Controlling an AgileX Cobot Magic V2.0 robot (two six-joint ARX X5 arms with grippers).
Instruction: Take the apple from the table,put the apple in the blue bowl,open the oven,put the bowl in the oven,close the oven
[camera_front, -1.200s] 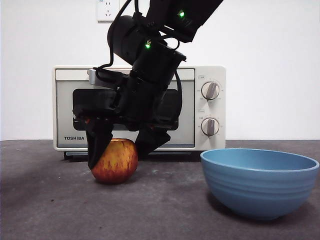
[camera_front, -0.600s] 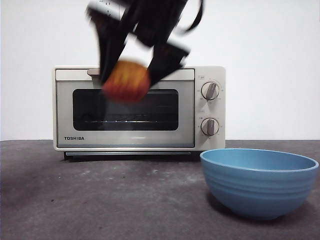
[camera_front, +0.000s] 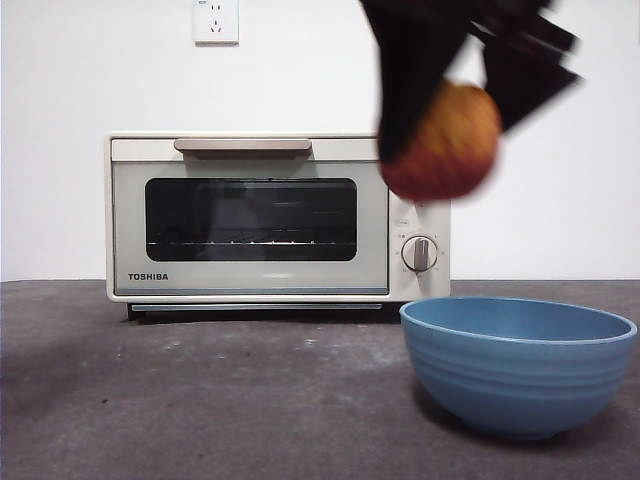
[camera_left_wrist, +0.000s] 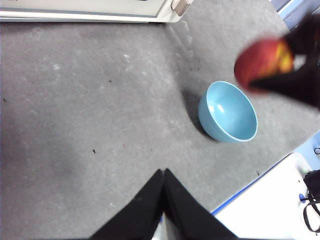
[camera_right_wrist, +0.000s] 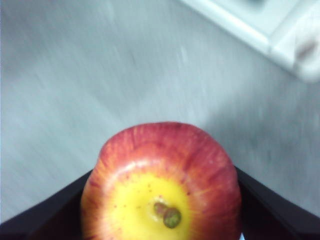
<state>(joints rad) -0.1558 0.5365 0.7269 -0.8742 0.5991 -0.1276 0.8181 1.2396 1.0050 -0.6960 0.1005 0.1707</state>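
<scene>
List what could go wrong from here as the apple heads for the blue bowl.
1. The right gripper holds the apple high in the air, blurred with motion; a slip could send it onto the table.
2. The blue bowl stands loose; a release from this height may bounce the apple out or shift the bowl.
3. The apple is nearing the blue bowl; a low or wide swing might clip it.

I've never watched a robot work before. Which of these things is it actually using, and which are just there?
Part of the job:
apple, held in the right tool
blue bowl
oven, door shut
table

Just there:
wall socket
left tool, waiting
</scene>
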